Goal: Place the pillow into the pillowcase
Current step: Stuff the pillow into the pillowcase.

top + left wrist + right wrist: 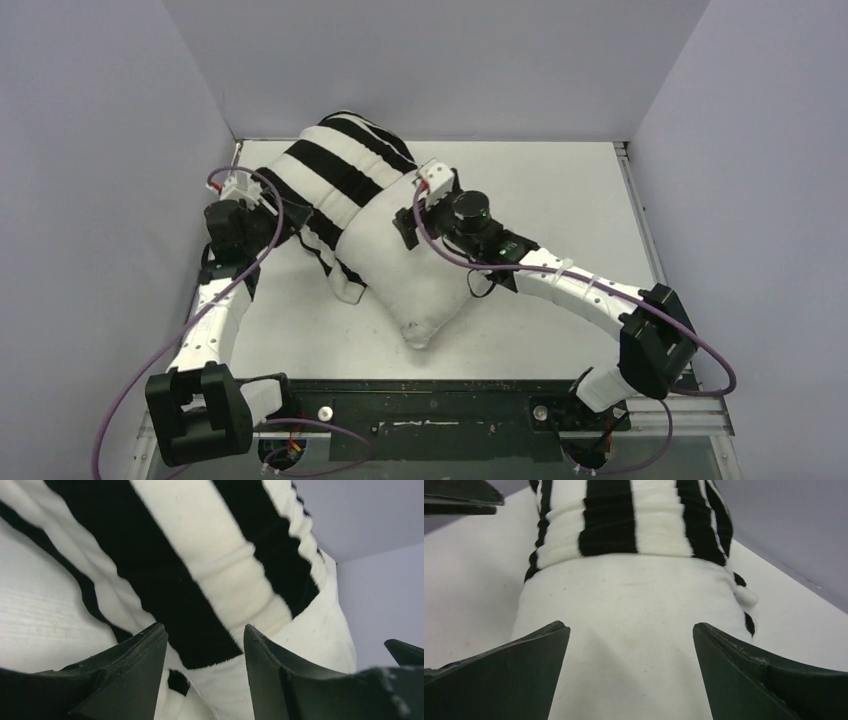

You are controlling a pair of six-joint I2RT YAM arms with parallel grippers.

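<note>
While the pillow lies diagonally on the white table, only its far half is inside the pillowcase. The near half is bare, with one corner pointing at the arm bases. The striped hem lies fairly flat across the pillow's middle. The covered end sits right up near the back wall, just beside the left wall.

Left gripper: jaws part-way apart, striped cloth between the fingers at the hem on the pillow's left flank. Can't tell whether it's pinching the cloth.

Right gripper: jaws spread wide, straddling bare pillow fabric just short of the hem and gripping nothing.

The two arms flank the pillow, one per side. A purple cable loops along the right arm close to the pillow's right edge. Table to the right has nothing on it.
</note>
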